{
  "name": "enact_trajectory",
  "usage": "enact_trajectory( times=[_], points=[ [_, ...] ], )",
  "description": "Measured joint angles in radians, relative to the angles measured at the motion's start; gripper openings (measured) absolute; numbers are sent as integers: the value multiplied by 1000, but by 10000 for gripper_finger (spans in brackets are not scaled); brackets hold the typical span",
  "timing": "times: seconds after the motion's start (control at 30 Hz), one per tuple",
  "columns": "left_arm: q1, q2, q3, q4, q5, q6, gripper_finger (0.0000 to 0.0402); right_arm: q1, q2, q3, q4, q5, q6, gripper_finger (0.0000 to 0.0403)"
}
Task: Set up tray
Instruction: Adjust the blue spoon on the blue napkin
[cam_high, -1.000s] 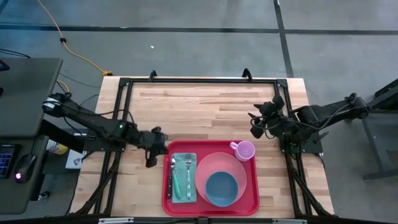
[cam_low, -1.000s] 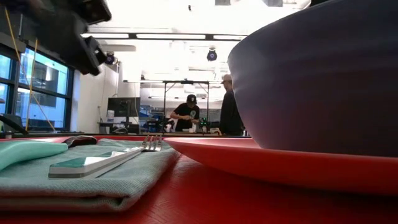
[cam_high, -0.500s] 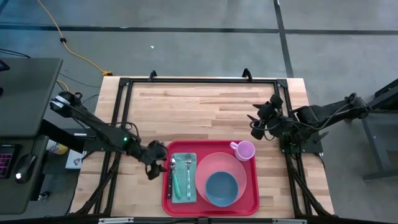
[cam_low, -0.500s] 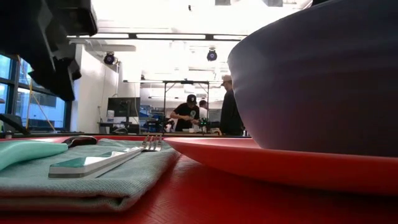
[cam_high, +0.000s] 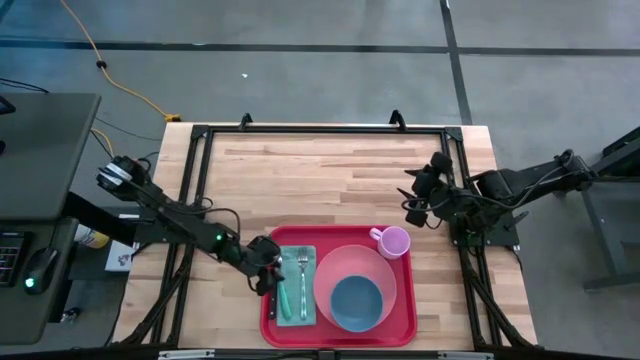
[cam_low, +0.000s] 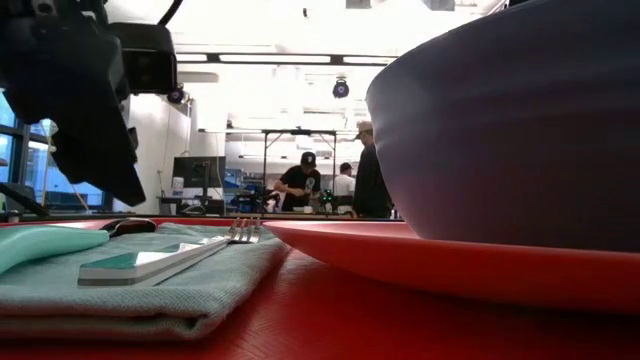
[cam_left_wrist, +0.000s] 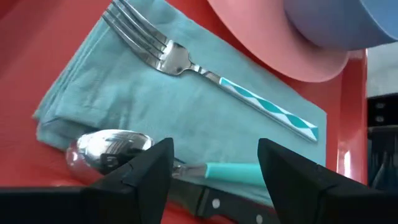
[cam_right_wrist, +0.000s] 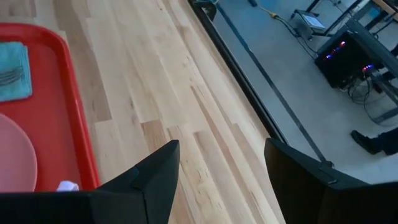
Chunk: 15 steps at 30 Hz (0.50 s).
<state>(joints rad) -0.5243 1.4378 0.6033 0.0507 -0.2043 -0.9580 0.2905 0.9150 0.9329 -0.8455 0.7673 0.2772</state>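
Sitting at the near edge of the desk (cam_high: 340, 170), the red tray (cam_high: 405, 322) already carries a teal napkin (cam_high: 309, 300) with fork, spoon and knife, a pink plate (cam_high: 345, 270) under a blue bowl (cam_high: 355, 302), and a pink cup (cam_high: 394, 241). The setup looks nearly finished. The left gripper (cam_high: 268, 282) hovers over the cutlery, jaws spread and empty; next it probably needs to straighten the spoon (cam_left_wrist: 112, 148). The right gripper (cam_high: 412, 208) waits beyond the tray, jaws apart.

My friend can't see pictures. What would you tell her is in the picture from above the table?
A red tray on a wooden table holds a teal napkin with cutlery, a pink plate with a blue bowl, and a pink cup. The open left gripper hovers over the cutlery; the right gripper waits aside.
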Motion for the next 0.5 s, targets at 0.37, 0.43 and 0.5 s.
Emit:
enact_trajectory(
  times=[0.37,0.43,0.5],
  points=[
    [1,20,0,-36,-66,-76,262,0,-1,0,-3,-19,-81,214],
    [1,20,0,-48,-68,-96,262,0,-1,0,-3,-19,-99,213],
    [1,20,0,-60,-64,-112,262,0,-1,0,-4,-18,-107,213]
  ],
)
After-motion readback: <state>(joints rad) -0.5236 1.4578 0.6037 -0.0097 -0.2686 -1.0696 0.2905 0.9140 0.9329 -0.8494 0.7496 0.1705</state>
